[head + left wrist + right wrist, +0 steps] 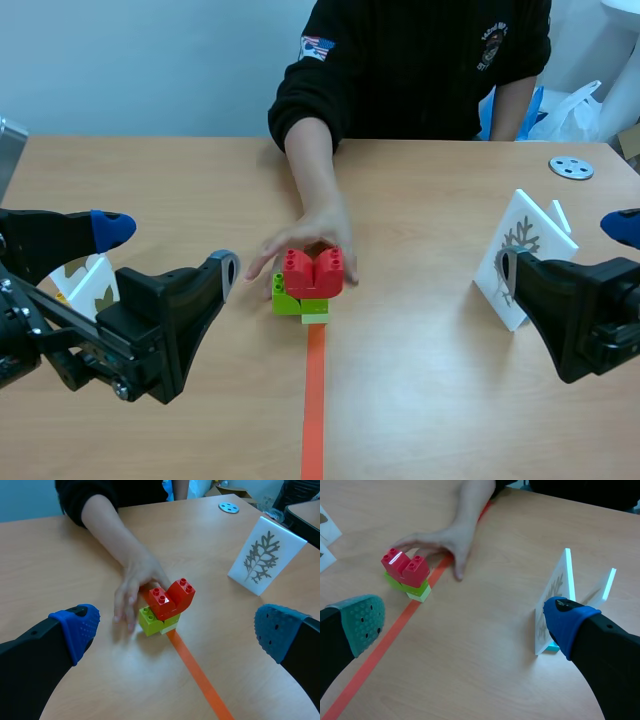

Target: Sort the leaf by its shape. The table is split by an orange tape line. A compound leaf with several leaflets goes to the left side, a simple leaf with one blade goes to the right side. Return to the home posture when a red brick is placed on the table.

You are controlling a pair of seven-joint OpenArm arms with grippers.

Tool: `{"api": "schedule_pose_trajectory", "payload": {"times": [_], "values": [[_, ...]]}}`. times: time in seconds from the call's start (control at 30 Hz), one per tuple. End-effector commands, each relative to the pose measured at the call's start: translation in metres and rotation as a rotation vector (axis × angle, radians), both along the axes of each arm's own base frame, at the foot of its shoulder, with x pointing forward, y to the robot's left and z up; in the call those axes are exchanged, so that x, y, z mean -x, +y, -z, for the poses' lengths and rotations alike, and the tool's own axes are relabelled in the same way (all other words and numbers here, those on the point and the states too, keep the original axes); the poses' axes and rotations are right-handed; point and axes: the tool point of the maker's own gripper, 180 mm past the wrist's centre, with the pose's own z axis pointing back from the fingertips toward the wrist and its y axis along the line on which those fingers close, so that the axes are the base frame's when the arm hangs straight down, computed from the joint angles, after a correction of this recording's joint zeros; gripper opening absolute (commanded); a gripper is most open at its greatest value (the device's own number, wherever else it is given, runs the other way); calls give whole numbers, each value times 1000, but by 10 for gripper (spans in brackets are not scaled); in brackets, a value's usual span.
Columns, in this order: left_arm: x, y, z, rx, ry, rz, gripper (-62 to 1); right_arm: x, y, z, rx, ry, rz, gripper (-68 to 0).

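Scene view: a person's hand [305,245] rests against a red brick [313,272] stacked on green bricks [298,303] at the far end of the tape line [313,410], squarely on the divider, probably so both arms' cameras catch it. Left gripper [168,250] hangs low on its own side, jaws wide, holding nothing; a leaf card [90,285] stands partly hidden behind it. Right gripper [563,247] mirrors it, jaws wide and empty, with a second card [520,250] upright on its stand just beyond, well to the right of the tape. A metal disc [571,167] lies near the far right edge. Left wrist view: the brick stack sits ahead between the spread pads [80,625], hand touching it; the right-side card shows a branching, many-lobed leaf. Right wrist view: that card is seen edge-on just past the blue pad [565,620], close enough to be knocked by a sideways swing. Judgement: the red brick reads as the home cue, so no card needs gripping. Bare tabletop lies beneath both arms on the near side; the middle is occupied by the person's forearm, so pulling back is safer than crossing.
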Motion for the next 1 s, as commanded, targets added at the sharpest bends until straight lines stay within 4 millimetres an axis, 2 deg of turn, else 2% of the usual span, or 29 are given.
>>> {"api": "schedule_pose_trajectory", "payload": {"times": [0.0,0.97], "values": [[-2,0,-6,14,-20,-2,14,-4,0,-7,-12,-29,0,4],[-1,0,-4,-23,-29,3,14,-3,0,-6,-10,-23,0,4]]}}
